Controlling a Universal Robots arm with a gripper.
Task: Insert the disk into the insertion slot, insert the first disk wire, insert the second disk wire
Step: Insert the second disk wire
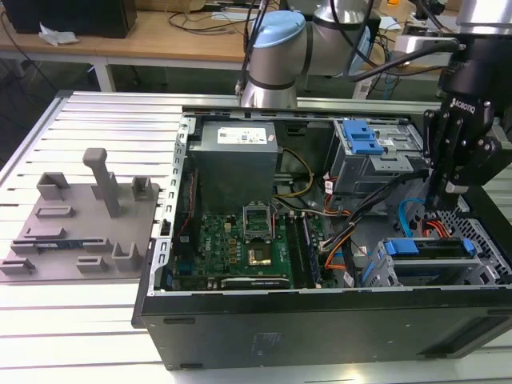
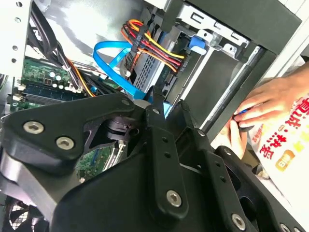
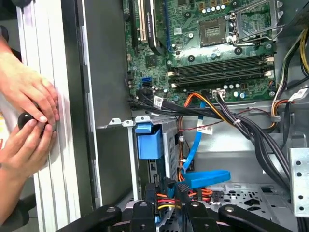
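A black gripper [image 1: 448, 210] on a robot arm [image 1: 276, 48] hangs inside an open computer case [image 1: 320, 320] that lies on its side on a slatted metal desk [image 1: 88, 120]. It hovers just above the disk [image 1: 428, 248], which sits in its blue carrier within the insertion slot [image 1: 480, 232], a perforated grey cage at the exterior view's right. In the first wrist view the jaws stand part open, their fingertips [image 3: 149, 193] around a dark connector [image 3: 166, 186] trailing red, yellow and black wires; whether they truly grip it cannot be told. A flat blue cable [image 3: 205, 178] curls just beside them, and the green motherboard [image 3: 212, 43] lies beyond. Near the drive cage in the second wrist view, the same blue cable loops beside a bundle of red, orange and yellow wires [image 2: 154, 46]. A person's hands [image 3: 26, 121] rest on the desk, outside the case wall. A grey fixture plate [image 1: 80, 224] sits at the exterior view's left.
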